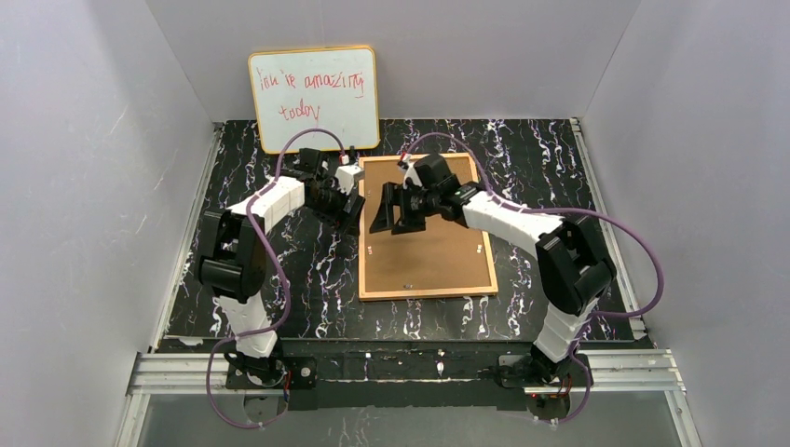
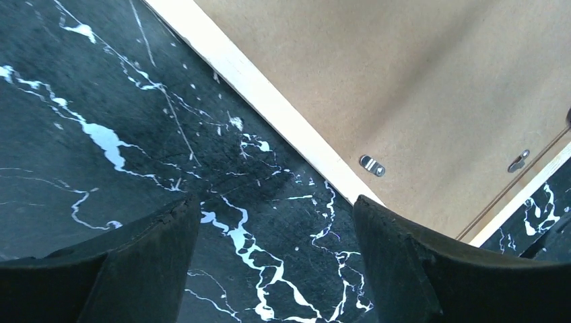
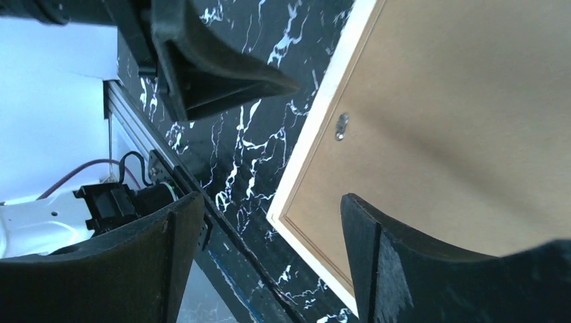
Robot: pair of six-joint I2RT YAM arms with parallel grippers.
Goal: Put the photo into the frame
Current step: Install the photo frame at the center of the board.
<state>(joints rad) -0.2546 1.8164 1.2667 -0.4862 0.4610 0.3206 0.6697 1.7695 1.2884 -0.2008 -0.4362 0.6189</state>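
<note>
Frame [image 1: 438, 265]: lies flat on black marbled table [image 1: 307, 279], right of centre, brown fibreboard back up.
Left gripper [image 1: 343, 207]: just beside frame's far left edge, jaws apart, holding nothing.
Right gripper [image 1: 397, 212]: over frame's far half, jaws apart, empty.
Whiteboard [image 1: 314, 93]: propped against rear wall.

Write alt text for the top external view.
A golden-wood frame lies back-up on a black marbled table, brown fibreboard showing. The left gripper and the right gripper, both open and empty, hover near its far left edge. A whiteboard with red handwriting leans at the back.
</note>
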